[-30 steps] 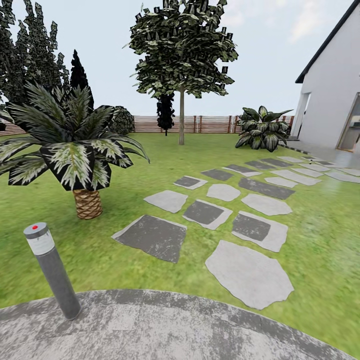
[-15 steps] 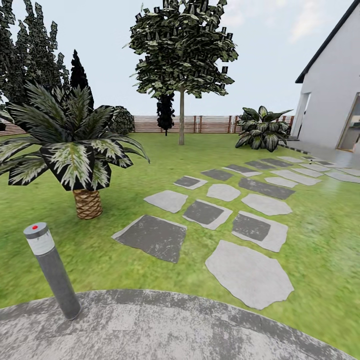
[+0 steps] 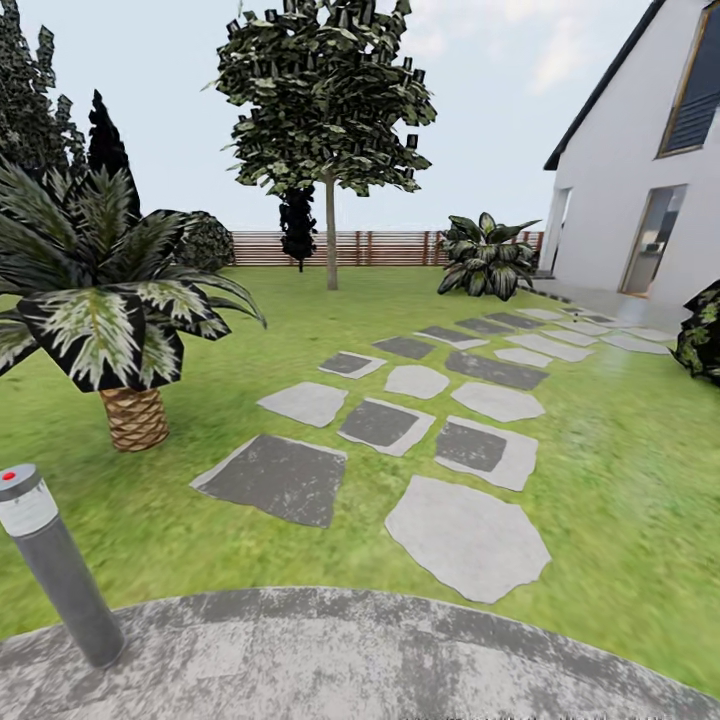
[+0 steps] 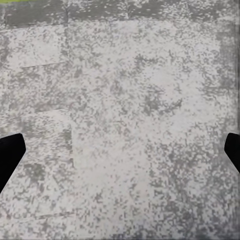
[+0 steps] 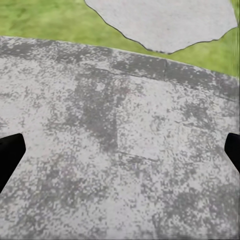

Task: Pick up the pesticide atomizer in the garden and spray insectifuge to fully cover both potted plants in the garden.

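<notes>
Swinging toward the robot's right since the earlier pictures, the head camera now shows everything shifted leftward as one, which is the view turning and not the things moving: more of the white house [image 3: 640,190] with its dark window shows at the right edge, a dark leafy bush [image 3: 702,335] has come in there, and the palm [image 3: 95,300] and the bollard light [image 3: 50,560] sit closer to the left edge. The garden lawn [image 3: 620,470] spreads wide, crossed by a path of grey and dark stepping stones [image 3: 466,535] running from the round paved patio [image 3: 350,655] in the foreground toward the house. A tall tree [image 3: 325,100] stands in mid-lawn before the brown slat fence [image 3: 390,247], with a broad-leaved shrub [image 3: 485,255] near the house corner and dark conifers behind the palm. The grey bollard light with its red dot stands tilted at the patio's left rim, the nearest thing that stands up from the ground. Neither the atomizer nor the potted plants can be made out among these things. Both arms hang low, pointing down at the paving: the left pincer [image 4: 120,150] looks at mottled grey patio, its dark fingertips [image 4: 10,157] spread wide apart with nothing between them; the right pincer [image 5: 120,152] is likewise spread wide and holds nothing, over the patio's rim, with grass and one pale stepping stone just beyond.
</notes>
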